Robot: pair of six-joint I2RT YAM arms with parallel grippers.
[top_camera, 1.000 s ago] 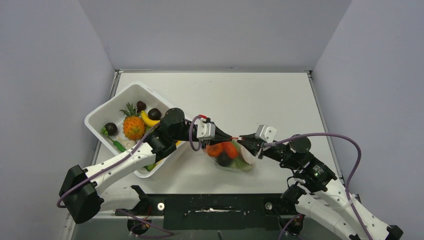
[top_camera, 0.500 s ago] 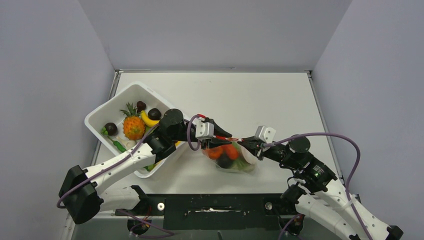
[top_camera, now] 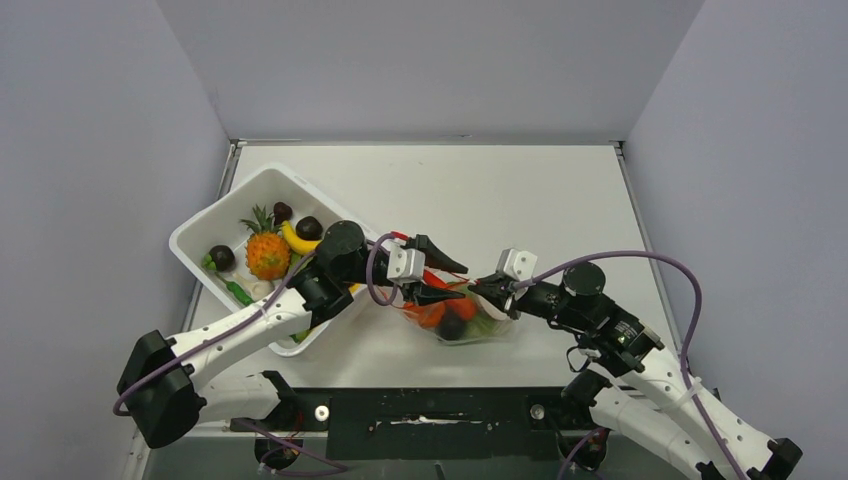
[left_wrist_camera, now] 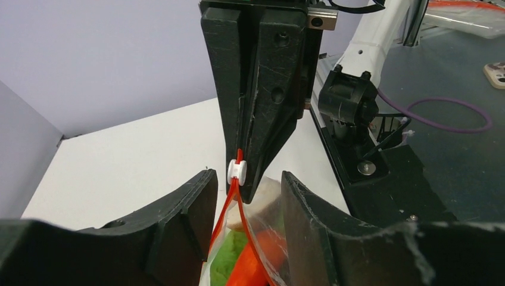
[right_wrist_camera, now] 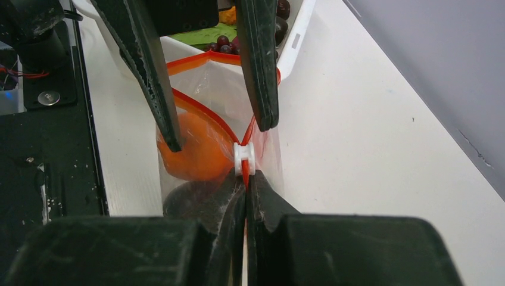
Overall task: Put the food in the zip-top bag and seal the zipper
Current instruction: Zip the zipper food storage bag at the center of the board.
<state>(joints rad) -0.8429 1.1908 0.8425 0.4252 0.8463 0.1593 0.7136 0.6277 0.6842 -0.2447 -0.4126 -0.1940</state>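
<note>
With the zipper gripped by the right pincer, the slider is best pinched squarely by the open left pincer.

bag right of tub, food seemingly inside

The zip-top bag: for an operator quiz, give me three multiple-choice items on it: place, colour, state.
1. Where is the bag? A. against the far wall B. between the two grippers C. beside the arm bases
2. Its zipper's colour? A. blue B. green C. red
3. The right gripper is? A. shut on the zipper B. wide open C. far from the bag
Answers: 1 B, the top view shows it between the left gripper and the right one; 2 C, red in both wrist views; 3 A, its fingers meet on the strip below the white slider.
</note>
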